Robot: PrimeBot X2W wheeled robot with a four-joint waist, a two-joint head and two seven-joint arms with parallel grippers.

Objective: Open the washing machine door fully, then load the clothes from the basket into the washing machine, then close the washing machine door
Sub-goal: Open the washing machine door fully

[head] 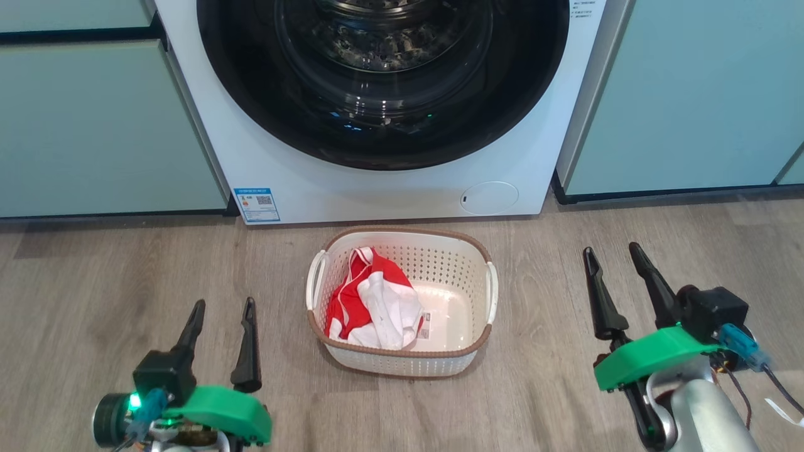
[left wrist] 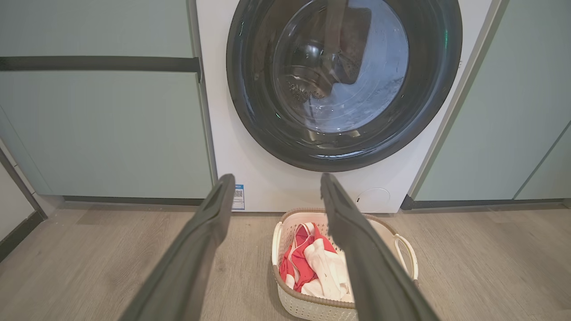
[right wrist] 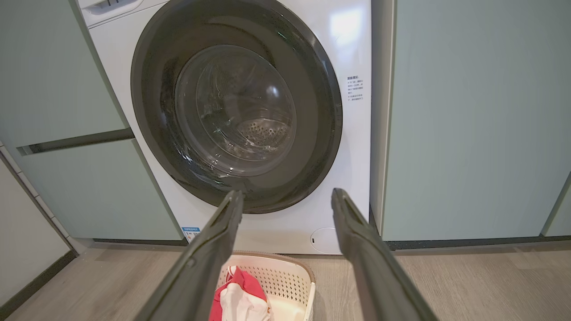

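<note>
Door (head: 383,81) shut; clothes (head: 375,301) in basket (head: 402,363) (left half). L gripper (head: 225,303) & R gripper (head: 611,248) both spread, empty.

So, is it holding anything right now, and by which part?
Nothing. The left gripper and right gripper are open and empty; the clothes lie in the basket.

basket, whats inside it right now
The basket holds the clothes, a red and white bundle on its left side, and a label sticker on its bare floor. Whatever lies under the bundle is covered.
</note>
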